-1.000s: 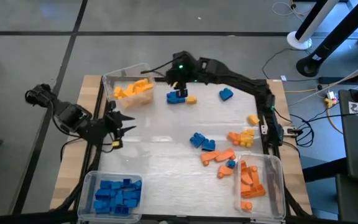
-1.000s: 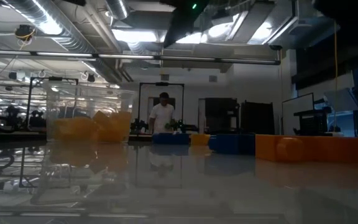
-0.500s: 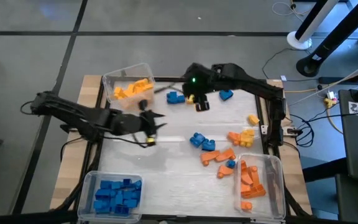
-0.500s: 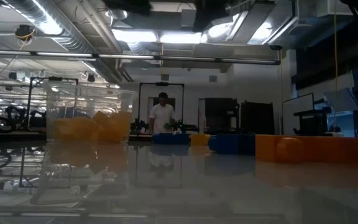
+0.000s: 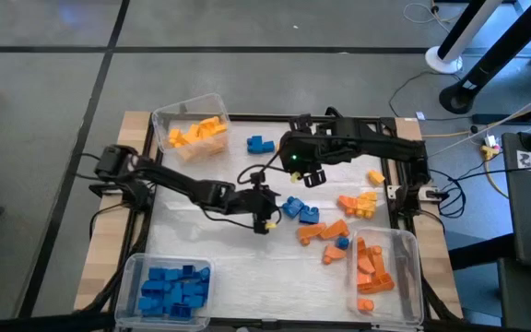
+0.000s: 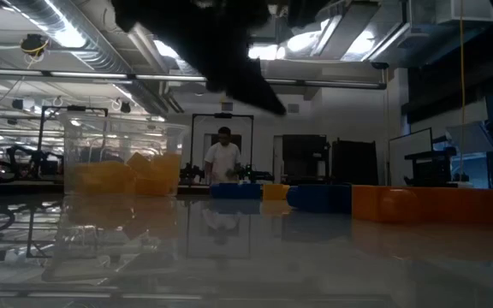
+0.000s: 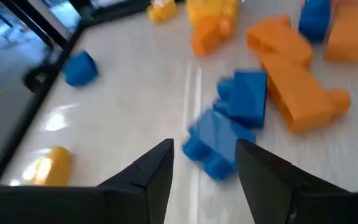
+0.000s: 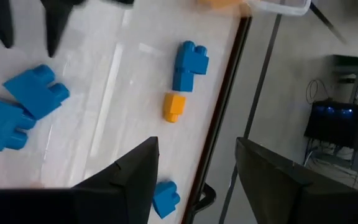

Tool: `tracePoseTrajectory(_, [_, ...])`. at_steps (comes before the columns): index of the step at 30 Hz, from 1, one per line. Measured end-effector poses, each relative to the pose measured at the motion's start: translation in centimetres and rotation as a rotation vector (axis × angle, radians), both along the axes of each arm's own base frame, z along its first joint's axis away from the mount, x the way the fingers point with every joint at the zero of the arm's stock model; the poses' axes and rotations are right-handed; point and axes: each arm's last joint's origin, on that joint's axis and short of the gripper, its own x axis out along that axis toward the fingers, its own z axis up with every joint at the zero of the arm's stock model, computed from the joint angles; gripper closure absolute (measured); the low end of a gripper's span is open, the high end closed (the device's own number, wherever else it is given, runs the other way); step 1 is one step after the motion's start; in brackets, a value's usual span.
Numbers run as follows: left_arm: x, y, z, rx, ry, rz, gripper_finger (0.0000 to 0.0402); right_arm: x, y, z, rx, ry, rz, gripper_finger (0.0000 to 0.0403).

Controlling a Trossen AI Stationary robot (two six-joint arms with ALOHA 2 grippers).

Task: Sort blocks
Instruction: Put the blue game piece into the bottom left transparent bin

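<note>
Left wrist view: left gripper (image 7: pixel 204 155), fingers open and empty, hangs just short of two blue blocks (image 7: pixel 229 127) mid-worktop (image 5: pixel 229 244). Right gripper (image 8: pixel 194 165) open above, holding nothing. Blocks look light, rigid and slick; best pinched across flat sides.

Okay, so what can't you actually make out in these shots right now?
- High view: the right gripper hides whatever lies under it.
- High view: the count in the blue blocks bin; the bricks overlap.
- Low view: dark arms overhead are cut off by the top edge.
- Left wrist view: the blue blocks ahead are motion-blurred.
</note>
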Motion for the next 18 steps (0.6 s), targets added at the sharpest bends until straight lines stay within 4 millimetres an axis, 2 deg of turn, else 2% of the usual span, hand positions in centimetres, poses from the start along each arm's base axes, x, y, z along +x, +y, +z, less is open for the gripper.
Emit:
tracePoseTrajectory(3, [0.6, 0.4, -1.8, 0.003, 0.058, -0.022, 0.0233, -0.2, 0.9, 0.2, 0.001, -0.005, 0.026, 0.0189])
tracePoseTrajectory(7, [1.0, 1.2, -3.1, 0.032, 0.122, -0.095, 0.0232, -0.3, 1.9, 0.2, 0.013, -0.008, 0.058, 0.0189])
tracePoseTrajectory(10, [1.3, 1.8, -3.8, 0.015, 0.148, -0.171, 0.0231, -0.3, 2.5, 0.2, 0.036, -0.007, 0.082, 0.0189])
tracePoseTrajectory(18, [2.4, 2.8, -4.3, -0.005, 0.078, -0.315, 0.0231, -0.3, 2.8, 0.2, 0.064, -0.014, 0.08, 0.0189])
